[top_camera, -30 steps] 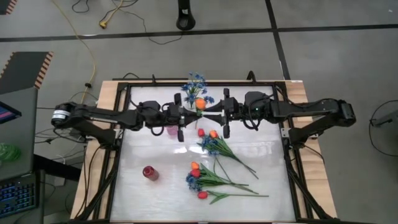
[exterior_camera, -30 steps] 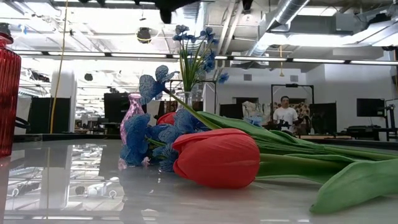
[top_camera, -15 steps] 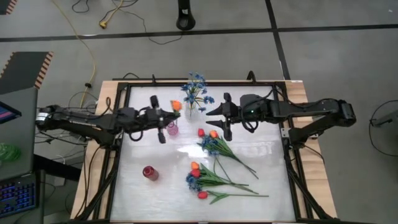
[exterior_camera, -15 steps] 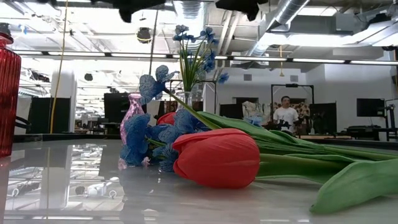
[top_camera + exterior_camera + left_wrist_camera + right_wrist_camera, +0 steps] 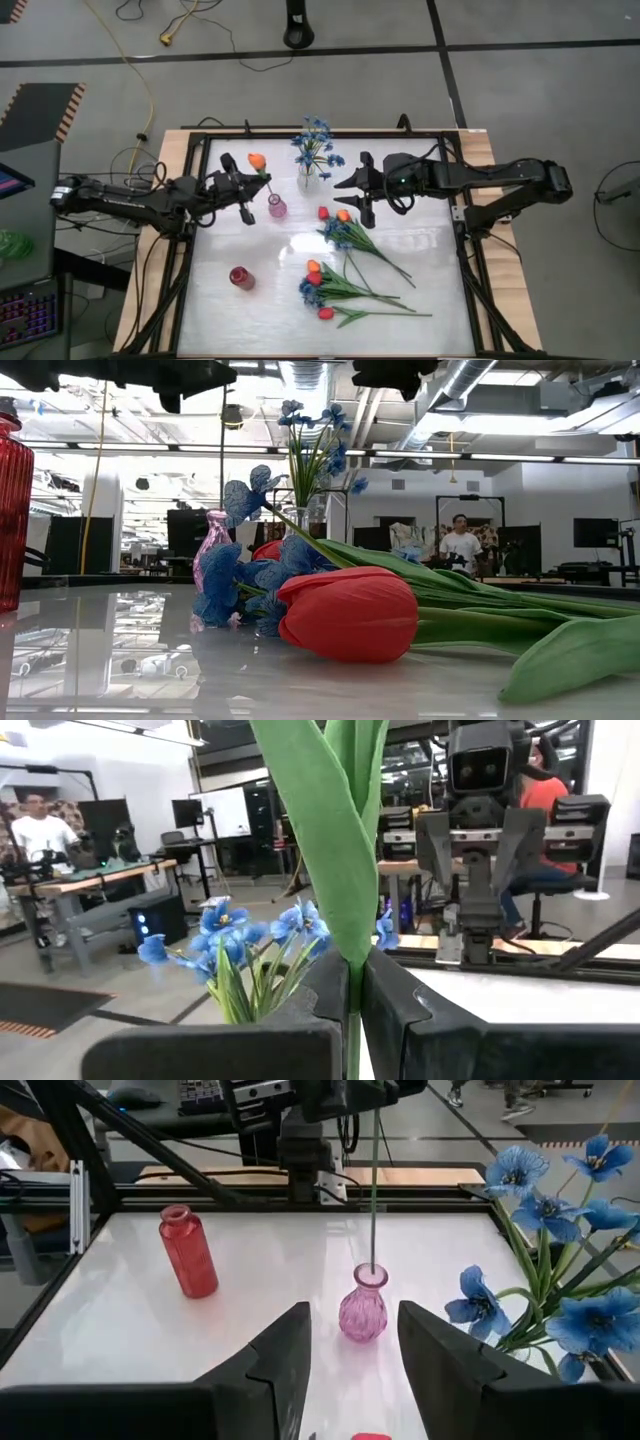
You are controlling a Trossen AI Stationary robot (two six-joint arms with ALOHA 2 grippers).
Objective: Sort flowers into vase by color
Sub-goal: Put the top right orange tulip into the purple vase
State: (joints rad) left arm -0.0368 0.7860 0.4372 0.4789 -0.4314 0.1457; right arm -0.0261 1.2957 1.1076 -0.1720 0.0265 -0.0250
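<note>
My left gripper (image 5: 258, 180) is shut on an orange tulip (image 5: 257, 160), whose thin green stem (image 5: 375, 1190) hangs straight down with its lower end at the mouth of the small pink vase (image 5: 362, 1308). My right gripper (image 5: 342, 190) is open and holds nothing; it hovers right of the clear vase (image 5: 311, 178) that holds blue blossoms (image 5: 315, 140). A red vase (image 5: 241, 277) stands nearer the table's front. Red and orange tulips and blue sprigs (image 5: 340, 232) lie flat on the table. My left gripper pinches the tulip's green stem (image 5: 351, 982) between its two fingers, just below the leaves (image 5: 330, 840). The fingers come level from the table's left, across the stem. The flower is upright, bud on top, and its stem hangs down to the pink vase's mouth (image 5: 370, 1270).
Loose flowers (image 5: 335, 290) lie across the table's middle and right front; in the low view a red tulip (image 5: 350, 615) lies close to the camera. A black frame (image 5: 195, 230) rims the table. A person (image 5: 459, 545) stands in the room far behind.
My left gripper has carried the orange tulip from beside the clear vase toward the table's left, stopping over the pink vase with the stem hanging down. My right gripper, which was close against the left one at the flower, has drawn back a little toward the right.
</note>
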